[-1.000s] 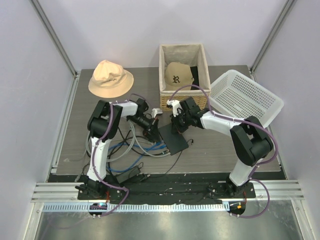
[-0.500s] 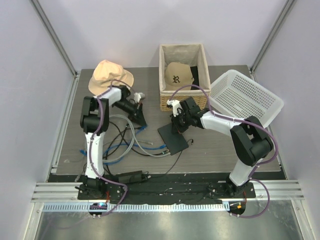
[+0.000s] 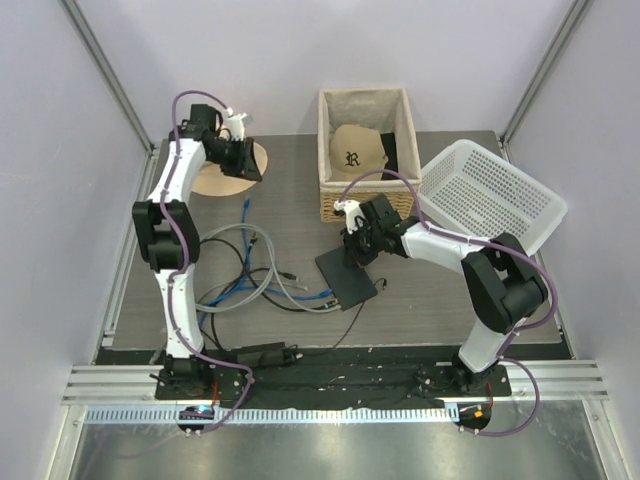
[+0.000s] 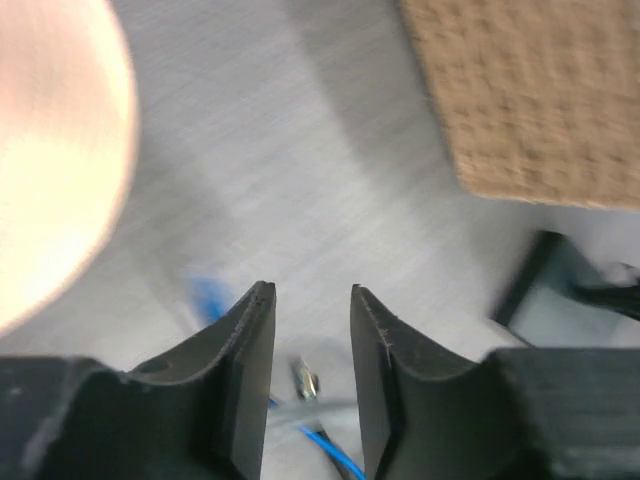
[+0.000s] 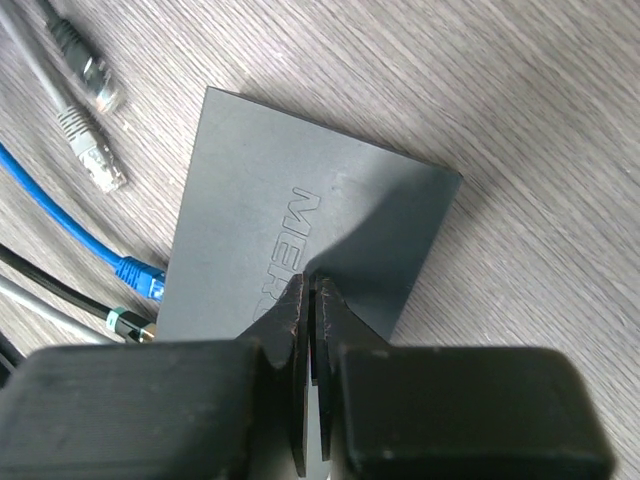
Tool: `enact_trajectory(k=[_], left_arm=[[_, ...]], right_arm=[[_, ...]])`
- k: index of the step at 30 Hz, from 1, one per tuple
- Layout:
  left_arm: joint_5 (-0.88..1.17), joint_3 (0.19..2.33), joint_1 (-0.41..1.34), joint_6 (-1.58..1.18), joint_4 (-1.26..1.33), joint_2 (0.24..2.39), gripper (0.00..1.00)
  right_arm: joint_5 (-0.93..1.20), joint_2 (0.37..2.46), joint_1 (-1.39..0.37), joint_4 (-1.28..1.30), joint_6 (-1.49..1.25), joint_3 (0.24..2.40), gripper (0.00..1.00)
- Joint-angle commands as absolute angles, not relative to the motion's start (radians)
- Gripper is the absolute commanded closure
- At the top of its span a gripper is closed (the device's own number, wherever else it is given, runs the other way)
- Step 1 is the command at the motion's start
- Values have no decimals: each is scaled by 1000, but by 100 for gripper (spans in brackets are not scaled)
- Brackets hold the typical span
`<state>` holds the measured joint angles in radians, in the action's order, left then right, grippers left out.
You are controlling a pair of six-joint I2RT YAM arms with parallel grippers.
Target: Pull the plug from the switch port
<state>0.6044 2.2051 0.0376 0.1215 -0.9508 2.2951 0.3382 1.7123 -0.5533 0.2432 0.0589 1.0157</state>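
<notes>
Left end effector [image 4: 312, 295] hovers over the tabletop's [image 3: 440, 290] far left corner, fingers apart, holding nothing. Behind centre, a wicker basket [image 3: 330, 110] holds a tan cap [image 3: 355, 150] marked "R". Right end effector [image 5: 310, 285], fingers pressed together, rests its tips on the switch [image 5: 260, 170], which lies flat mid-tabletop. The switch is embossed "MER", the rest hidden. A blue plug [image 5: 140, 272] sits against its edge; a loose blue plug [image 3: 247, 207] lies well apart.
</notes>
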Motion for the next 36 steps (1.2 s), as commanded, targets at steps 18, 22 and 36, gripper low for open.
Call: enact_trajectory(k=[18, 22, 36], left_arm=[[858, 1388, 365, -72, -634, 2106, 100], [865, 1407, 383, -175, -519, 2184, 100], [1009, 1576, 335, -595, -268, 2300, 99]], right_arm=[[305, 1519, -383, 511, 52, 1410, 99], [285, 1477, -377, 505, 45, 1367, 99], [273, 1488, -361, 495, 72, 1321, 99]])
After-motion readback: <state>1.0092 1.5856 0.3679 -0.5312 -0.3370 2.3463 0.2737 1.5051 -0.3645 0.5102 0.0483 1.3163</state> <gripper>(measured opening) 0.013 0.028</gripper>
